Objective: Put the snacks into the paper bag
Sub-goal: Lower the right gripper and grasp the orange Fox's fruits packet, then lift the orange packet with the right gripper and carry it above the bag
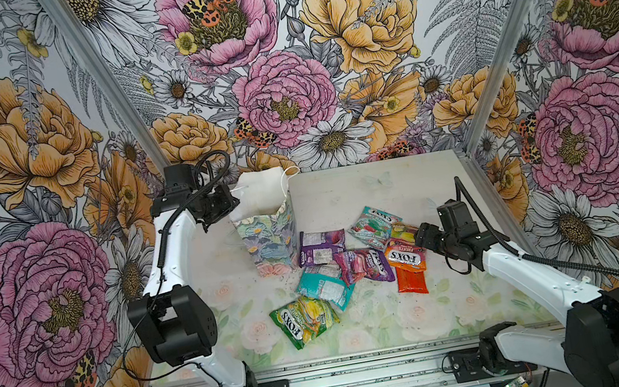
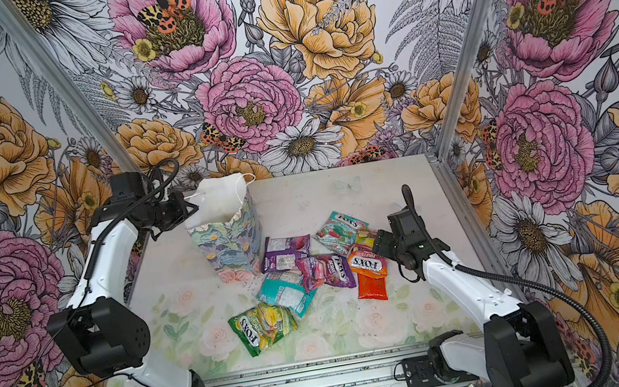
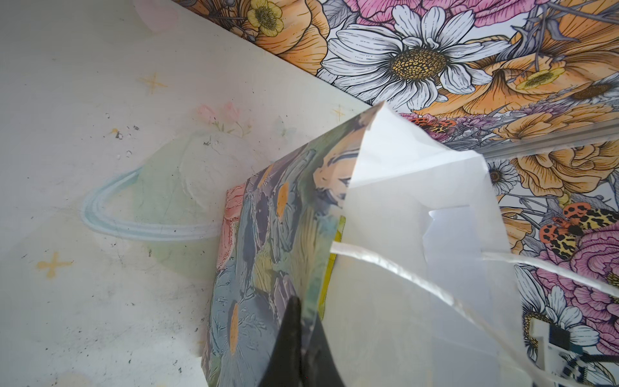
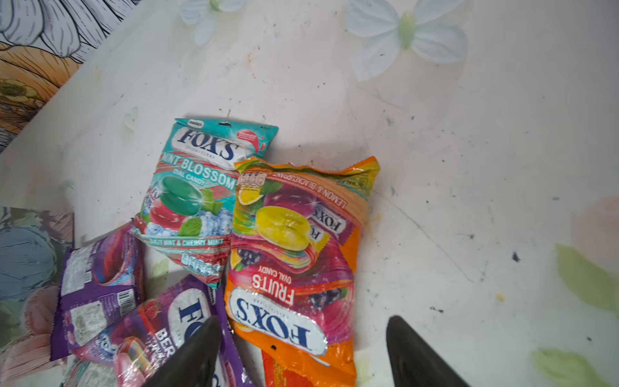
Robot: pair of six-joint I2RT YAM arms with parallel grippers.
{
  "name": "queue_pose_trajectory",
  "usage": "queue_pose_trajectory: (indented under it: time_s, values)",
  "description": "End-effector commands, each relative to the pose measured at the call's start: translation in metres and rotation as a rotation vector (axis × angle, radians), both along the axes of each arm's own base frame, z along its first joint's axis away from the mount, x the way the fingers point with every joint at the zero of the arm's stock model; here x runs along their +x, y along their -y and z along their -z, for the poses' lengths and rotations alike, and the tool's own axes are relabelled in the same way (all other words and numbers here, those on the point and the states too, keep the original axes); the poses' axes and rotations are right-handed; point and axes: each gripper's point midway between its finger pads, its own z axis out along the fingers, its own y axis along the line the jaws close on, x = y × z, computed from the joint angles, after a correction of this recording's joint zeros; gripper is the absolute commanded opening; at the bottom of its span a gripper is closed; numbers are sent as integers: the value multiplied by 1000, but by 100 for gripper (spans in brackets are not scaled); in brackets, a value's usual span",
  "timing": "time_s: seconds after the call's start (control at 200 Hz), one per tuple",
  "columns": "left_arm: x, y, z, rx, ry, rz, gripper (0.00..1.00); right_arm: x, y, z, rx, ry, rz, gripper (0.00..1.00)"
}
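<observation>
The left gripper (image 3: 296,321) is pinching the rim of the upright paper bag (image 1: 268,234) (its wrist view is showing this grip); the right gripper (image 4: 304,323) is hovering, jaws wide, over the orange packet (image 4: 294,268) among snacks (image 1: 352,263) beside the bag.

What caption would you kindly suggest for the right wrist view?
Open right gripper hovers over the orange packet, beside the teal packet.

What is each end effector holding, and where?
The left end effector pinches the bag by its wall at the rim; the right end effector, open over the orange packet, holds nothing.
</observation>
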Motion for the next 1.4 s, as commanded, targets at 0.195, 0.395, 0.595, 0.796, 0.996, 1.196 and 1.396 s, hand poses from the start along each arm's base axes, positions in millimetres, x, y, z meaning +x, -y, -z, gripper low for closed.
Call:
queue_pose_trajectory:
  time_s: [0.195,0.395,0.595,0.796,0.996,1.196,1.396]
  values:
    - [-1,3,-7,-22,30,21,0,10,5,33,14,-41,-38,73]
    - [-1,3,-6,-22,27,20,0,19,1,46,50,-41,-51,72]
    - [-1,4,-5,-23,25,23,0,25,0,60,77,-50,-50,68]
    - [0,5,-4,-25,22,25,0,30,-9,71,140,-55,-54,58]
    - [0,5,-3,-24,20,25,0,34,-16,74,198,-44,-55,42]
    - [0,4,-2,-23,19,25,0,35,-12,62,179,-12,-47,23]
    - [1,4,-2,-26,16,23,0,35,-11,45,170,19,-48,9]
